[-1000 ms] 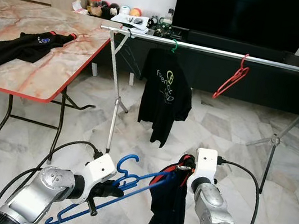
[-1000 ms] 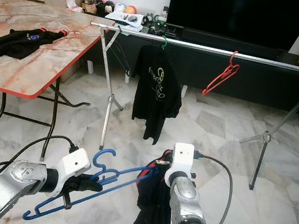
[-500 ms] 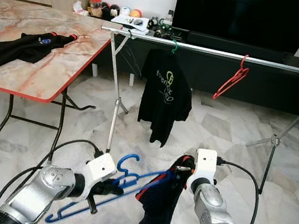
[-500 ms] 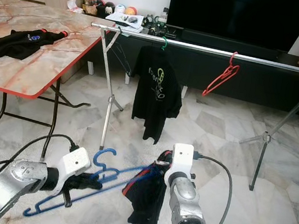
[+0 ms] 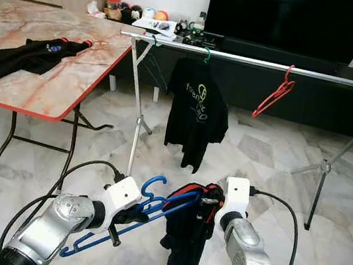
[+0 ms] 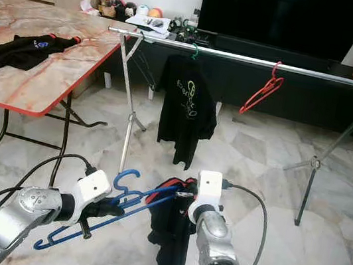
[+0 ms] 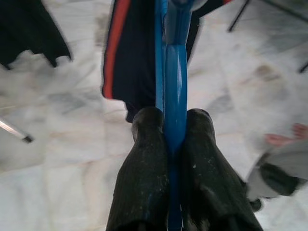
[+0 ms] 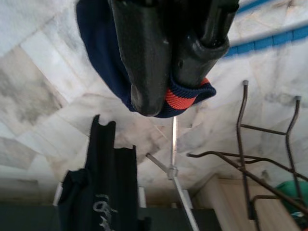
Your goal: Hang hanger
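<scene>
A blue hanger (image 5: 145, 205) is held low in front of me, with my left gripper (image 5: 131, 217) shut on its lower bar; the wrist view has both black fingers (image 7: 144, 159) pinching the blue bar (image 7: 173, 82). One hanger arm reaches into a dark navy garment with red trim (image 5: 186, 238), which hangs from my right gripper (image 5: 209, 201). That gripper is shut on the garment's red-and-navy collar edge (image 8: 185, 98). Farther ahead stands the metal clothes rail (image 5: 320, 75).
A black printed T-shirt (image 5: 196, 112) on a green hanger and a bare red hanger (image 5: 274, 91) hang on the rail. A marble-top folding table (image 5: 57, 80) at the left carries a black garment (image 5: 20, 57). The rail's legs (image 5: 321, 172) spread over the marble floor.
My right gripper has moved left towards the hanger and the garment has swung with it. The blue hanger has shifted slightly and its arm sits deeper in the garment.
</scene>
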Available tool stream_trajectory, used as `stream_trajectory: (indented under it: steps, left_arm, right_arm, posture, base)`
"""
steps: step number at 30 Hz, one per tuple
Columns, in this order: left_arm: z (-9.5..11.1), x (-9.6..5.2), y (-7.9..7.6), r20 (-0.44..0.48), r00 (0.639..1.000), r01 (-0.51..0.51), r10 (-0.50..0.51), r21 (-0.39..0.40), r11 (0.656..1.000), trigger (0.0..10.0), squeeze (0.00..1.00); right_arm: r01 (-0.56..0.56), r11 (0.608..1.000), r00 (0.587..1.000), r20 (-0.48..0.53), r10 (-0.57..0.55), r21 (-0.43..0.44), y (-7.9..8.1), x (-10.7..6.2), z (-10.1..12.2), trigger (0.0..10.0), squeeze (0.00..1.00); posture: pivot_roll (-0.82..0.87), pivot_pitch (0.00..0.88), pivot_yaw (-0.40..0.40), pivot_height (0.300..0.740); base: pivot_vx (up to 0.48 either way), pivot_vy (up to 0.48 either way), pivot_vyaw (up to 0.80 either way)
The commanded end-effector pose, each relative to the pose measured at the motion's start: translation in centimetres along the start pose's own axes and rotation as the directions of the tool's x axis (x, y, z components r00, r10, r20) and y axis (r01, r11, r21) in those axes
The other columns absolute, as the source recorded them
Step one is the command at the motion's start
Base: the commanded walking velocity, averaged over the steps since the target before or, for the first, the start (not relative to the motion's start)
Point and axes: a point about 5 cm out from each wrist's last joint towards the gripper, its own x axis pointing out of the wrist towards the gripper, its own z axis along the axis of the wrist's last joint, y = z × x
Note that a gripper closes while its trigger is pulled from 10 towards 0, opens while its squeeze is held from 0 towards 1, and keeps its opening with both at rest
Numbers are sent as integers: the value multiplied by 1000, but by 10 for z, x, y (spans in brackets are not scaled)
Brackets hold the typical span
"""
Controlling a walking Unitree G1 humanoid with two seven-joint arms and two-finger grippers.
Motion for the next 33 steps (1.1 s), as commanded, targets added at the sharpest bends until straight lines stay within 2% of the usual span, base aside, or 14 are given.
stream_trajectory:
  steps: [1,12,17,26,33]
  left_arm:
    - [6,-4,0,26,999,22,-22,4,1000,10000,0]
    - [10,-11,-3,61,995,82,-80,-31,996,10000,0]
    - [2,-7,5,-7,1000,-14,14,13,1000,10000,0]
    - [-1,-8,6,-29,999,-26,26,2,1000,10000,0]
    - [-3,-5,7,-41,998,-47,47,0,999,10000,0]
  right_arm:
    - [-24,999,999,38,25,-36,2,2,11,10000,0]
    - [-39,998,998,52,42,-56,-1,3,19,10000,0]
    - [-59,997,997,51,62,-57,4,3,18,10000,0]
    - [-143,986,985,80,150,-85,15,3,30,10000,0]
    - [-195,973,980,15,198,-122,16,-8,23,10000,0]
  posture:
    - [173,15,-39,740]
    - [175,19,-43,740]
    - [175,21,-44,740]
    - [175,23,-44,740]
    - [164,26,-42,740]
  base:
    - [0,0,0]
    - [0,0,0]
    - [0,0,0]
    - [0,0,0]
    - [0,0,0]
